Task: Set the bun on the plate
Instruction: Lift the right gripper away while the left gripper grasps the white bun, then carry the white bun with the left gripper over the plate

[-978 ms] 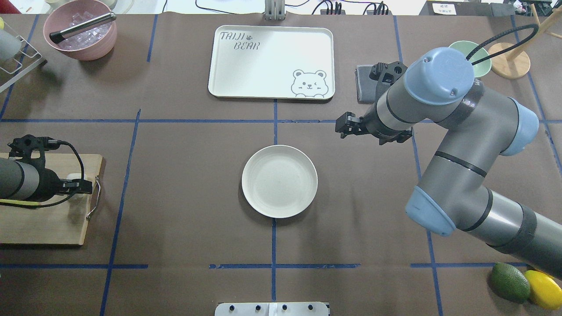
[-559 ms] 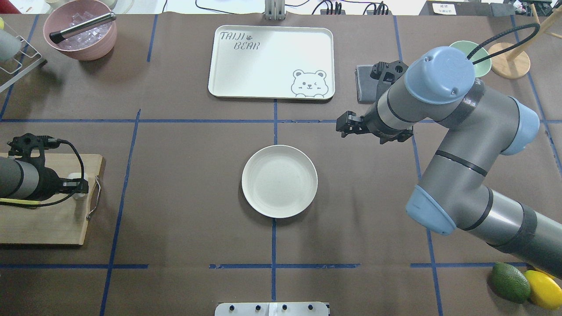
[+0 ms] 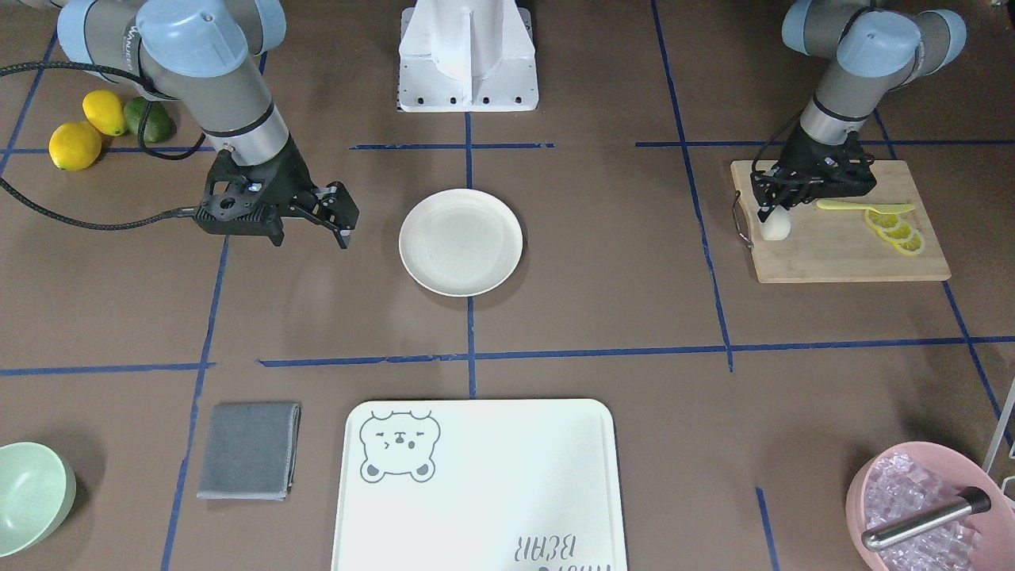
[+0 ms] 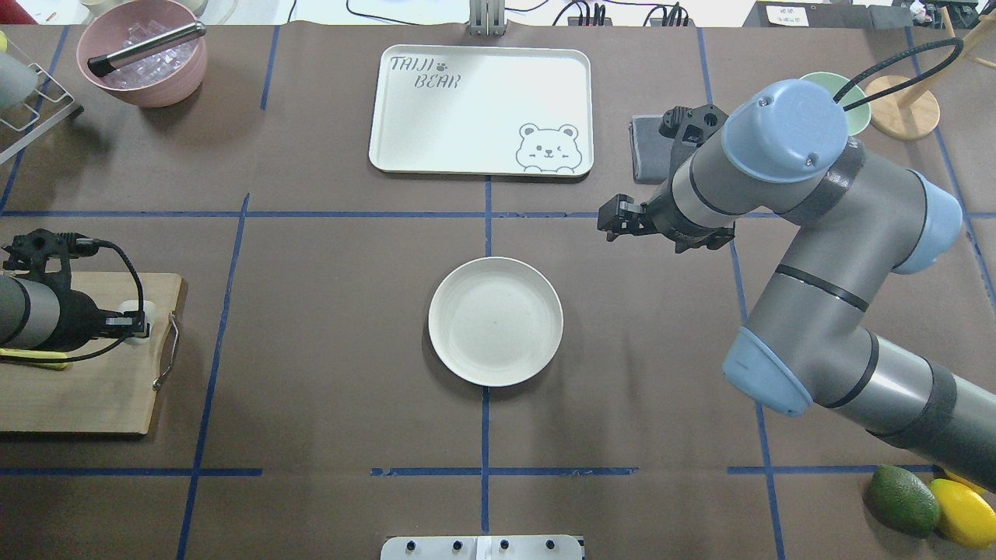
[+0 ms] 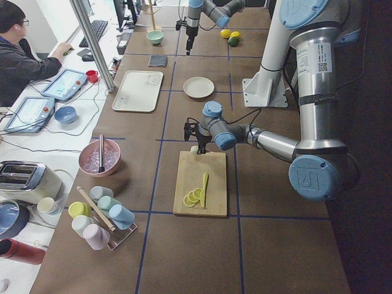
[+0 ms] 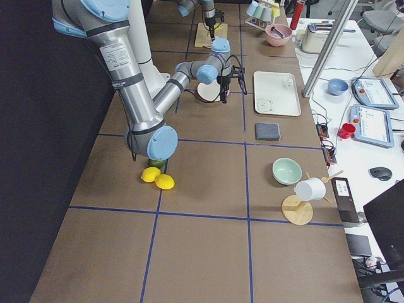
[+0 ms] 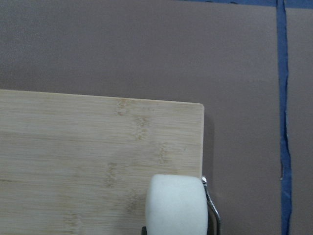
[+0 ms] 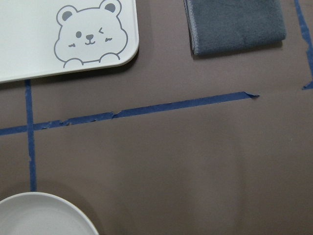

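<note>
Standing seemingly upright, the smooth white bun sits under the left pincer; whether it is gripped cannot be told. The right pincer gapes, empty.

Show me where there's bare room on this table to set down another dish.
Widest bare stretch: the brown table between the plate and the cutting board. Also free: the strip between plate and tray. Crowded: the board's corner, where the left end effector is down at the bun.

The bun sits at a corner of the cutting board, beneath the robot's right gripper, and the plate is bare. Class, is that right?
No: the front-facing view shows the bun beneath the left gripper, not the right. It is at a corner of the cutting board, and the plate is bare.
</note>
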Robot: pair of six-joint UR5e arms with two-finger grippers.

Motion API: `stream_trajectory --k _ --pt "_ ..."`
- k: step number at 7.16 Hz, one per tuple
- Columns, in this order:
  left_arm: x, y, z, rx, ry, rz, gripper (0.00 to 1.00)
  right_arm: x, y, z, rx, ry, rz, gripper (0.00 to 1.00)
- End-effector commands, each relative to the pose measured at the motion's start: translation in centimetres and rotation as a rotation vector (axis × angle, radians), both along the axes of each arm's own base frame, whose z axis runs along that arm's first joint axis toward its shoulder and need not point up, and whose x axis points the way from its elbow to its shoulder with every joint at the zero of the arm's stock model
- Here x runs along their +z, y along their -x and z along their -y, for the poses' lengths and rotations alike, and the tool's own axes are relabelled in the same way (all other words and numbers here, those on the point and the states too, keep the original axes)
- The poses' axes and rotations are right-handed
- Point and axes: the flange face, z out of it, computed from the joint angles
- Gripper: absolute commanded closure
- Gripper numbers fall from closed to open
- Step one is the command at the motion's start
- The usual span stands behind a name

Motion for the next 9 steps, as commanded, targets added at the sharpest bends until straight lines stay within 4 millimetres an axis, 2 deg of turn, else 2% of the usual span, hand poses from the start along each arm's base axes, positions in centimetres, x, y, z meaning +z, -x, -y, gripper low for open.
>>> stream_trajectory --k 1,2,3,4,5,6,8,9 --pt "-2.3 -0.1 0.2 0.0 -0.024 -0.033 0.7 2.2 -5.0 0.5 -0.029 -0.031 -0.008 0.01" --pt "-3.1 -0.4 0.3 0.003 -0.009 -0.014 0.7 4.4 -9.7 1.6 -0.064 -0.041 -0.009 0.01" --pt "-6.9 -2.1 1.8 0.0 -0.003 -0.009 0.7 6.7 -13.7 2.5 -0.092 -0.069 -0.023 0.01" --pt "-12.0 -4.7 3.9 -0.009 0.018 0.009 0.7 9.9 -18.3 3.2 -0.127 -0.098 -0.044 0.01" --pt "-17.9 -7.3 5.7 -0.006 0.029 0.021 0.7 13.1 -23.3 3.8 -0.149 -0.122 -0.063 0.01" --pt "-23.0 -9.3 6.7 -0.004 0.047 0.037 0.7 16.4 -27.5 3.8 -0.18 -0.139 -0.068 0.01" --pt "-27.3 -15.8 2.7 -0.043 0.107 0.001 0.7 23.7 -34.9 3.1 -0.226 -0.16 -0.1 0.01" --pt "-29.6 -20.3 0.9 -0.048 0.094 -0.003 0.7 27.7 -38.3 2.4 -0.249 -0.167 -0.112 0.01"
